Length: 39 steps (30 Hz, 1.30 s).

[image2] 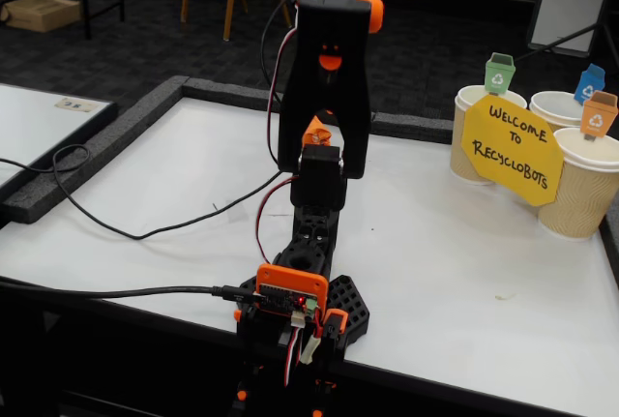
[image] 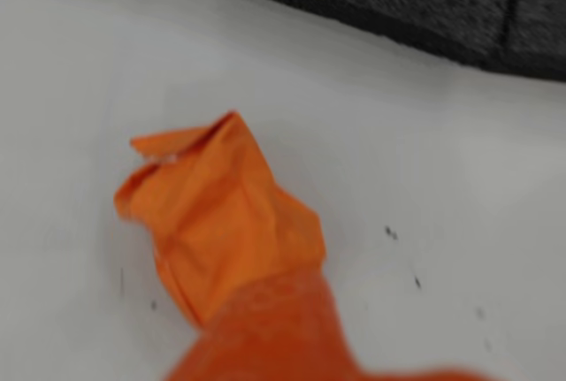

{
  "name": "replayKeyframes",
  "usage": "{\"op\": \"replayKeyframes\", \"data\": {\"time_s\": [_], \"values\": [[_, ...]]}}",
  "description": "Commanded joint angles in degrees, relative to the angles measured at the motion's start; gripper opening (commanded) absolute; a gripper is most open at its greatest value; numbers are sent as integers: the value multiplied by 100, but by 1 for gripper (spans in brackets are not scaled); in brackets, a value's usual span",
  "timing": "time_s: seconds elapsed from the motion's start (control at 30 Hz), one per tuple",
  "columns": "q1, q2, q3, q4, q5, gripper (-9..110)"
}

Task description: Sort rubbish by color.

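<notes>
The rubbish in sight is a crumpled orange paper wad, filling the middle of the wrist view over the white table. My gripper comes in from the bottom edge as a blurred orange finger that overlaps the wad's lower end, and the gripper looks shut on it. The second finger does not show. In the fixed view the black and orange arm stands upright seen from behind and hides most of the gripper and wad.
Three paper cups stand at the table's right edge with green, blue and orange bin tags and a yellow sign. A dark foam border lines the table. Cables trail left of the base.
</notes>
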Motion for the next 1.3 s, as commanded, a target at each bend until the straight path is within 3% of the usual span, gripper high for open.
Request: {"op": "replayKeyframes", "data": {"time_s": [0.0, 0.2, 0.4, 0.77, 1.27], "values": [[-132, -185, -1160, 26, -105, 10], [-229, -835, -1617, 299, -105, 23], [-316, -1160, -1872, 721, -114, 29], [-483, -1494, -1978, 932, -114, 27], [132, -1942, -2417, 448, -114, 19]]}}
